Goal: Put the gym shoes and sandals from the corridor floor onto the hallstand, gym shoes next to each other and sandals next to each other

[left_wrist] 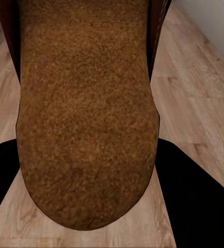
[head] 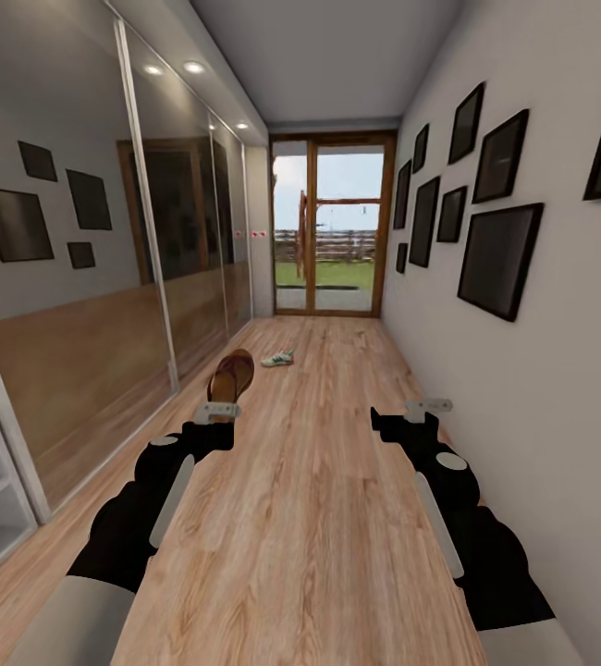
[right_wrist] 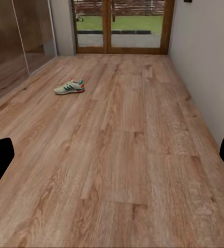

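The left pincer grips a brown sandal, long and oval; the left wrist view shows its grainy, suede-like tan footbed. One white gym shoe lies far down the wood-plank corridor floor. The right pincer is spread, holding nothing.

No readable text, brand, number or sign anywhere, dark framed wall pictures blank, white green-striped gym shoe too small to show lettering, small red-white marks on the mirrored panels illegible
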Robot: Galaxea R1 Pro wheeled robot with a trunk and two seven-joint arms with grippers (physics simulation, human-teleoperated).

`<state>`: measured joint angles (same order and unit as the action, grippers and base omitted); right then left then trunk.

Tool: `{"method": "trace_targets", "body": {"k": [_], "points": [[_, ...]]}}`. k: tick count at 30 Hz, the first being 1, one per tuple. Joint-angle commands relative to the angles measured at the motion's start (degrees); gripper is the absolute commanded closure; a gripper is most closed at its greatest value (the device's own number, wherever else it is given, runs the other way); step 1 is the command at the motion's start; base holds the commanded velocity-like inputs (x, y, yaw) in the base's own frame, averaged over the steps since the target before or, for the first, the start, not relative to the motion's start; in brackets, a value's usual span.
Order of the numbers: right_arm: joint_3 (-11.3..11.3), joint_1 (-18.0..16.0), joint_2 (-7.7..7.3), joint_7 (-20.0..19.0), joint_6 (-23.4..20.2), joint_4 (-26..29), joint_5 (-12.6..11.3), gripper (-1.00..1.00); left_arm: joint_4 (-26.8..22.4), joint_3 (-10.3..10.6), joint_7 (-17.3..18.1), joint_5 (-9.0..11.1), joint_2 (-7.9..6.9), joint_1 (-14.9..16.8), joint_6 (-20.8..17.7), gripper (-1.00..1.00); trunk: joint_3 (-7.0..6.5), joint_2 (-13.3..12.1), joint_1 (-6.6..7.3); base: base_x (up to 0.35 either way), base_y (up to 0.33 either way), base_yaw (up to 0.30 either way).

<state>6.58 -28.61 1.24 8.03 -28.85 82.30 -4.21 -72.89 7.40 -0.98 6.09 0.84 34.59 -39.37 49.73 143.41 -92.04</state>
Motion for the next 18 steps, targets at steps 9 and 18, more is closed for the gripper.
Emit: {"method": "trace_targets", "body": {"k": [9, 18], "points": [[0.1, -0.04, -0.02, 0.47, -0.24, 0.02, -0.46, -1.0, -0.06, -0.02, -0.16, 0.39, 0.03, 0.04, -0.29, 1.0, 0.08, 0.03, -0.02, 0.346, 0.0, 0.0], [0.08, -0.04, -0.03, 0.42, -0.24, -0.03, -0.45, -1.0, -0.06, -0.02, -0.16, 0.39, 0.04, 0.04, -0.31, 1.0, 0.09, 0.03, -0.02, 0.346, 0.0, 0.0]]}}
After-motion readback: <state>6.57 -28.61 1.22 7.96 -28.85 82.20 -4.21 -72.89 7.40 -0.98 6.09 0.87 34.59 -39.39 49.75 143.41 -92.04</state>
